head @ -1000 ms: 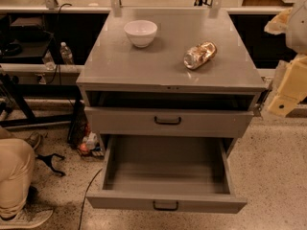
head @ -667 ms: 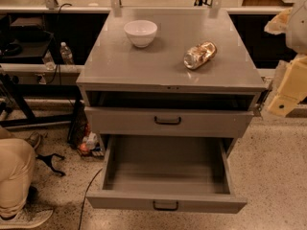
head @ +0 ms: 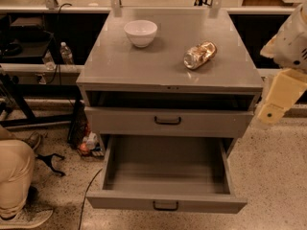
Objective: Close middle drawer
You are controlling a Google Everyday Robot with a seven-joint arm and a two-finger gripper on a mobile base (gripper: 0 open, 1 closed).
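Speckled floor (head: 268,176) under grey cabinet (head: 96,87); white bowl (head: 140,32) and crushed can (head: 200,54) on worktop (head: 163,63). Middle drawer (head: 165,171) pulled fully out. Gripper (head: 279,98) beside cabinet's right edge, apart from drawer; grip open, nothing held.

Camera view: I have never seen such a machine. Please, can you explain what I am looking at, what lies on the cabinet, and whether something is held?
This moment is shown from a single camera that looks down at the front of a grey cabinet. Where the camera is mounted is not known. The pale shapes at the right edge are the robot's arm, which ends in its gripper. The gripper hangs beside the cabinet's right side, touches no drawer, and I see nothing held in it. On the cabinet top stands a white bowl, and what seems a crumpled shiny can lies on its side. The middle drawer, which has a small black loop handle, is pulled out and looks empty. The upper drawer is pushed in.
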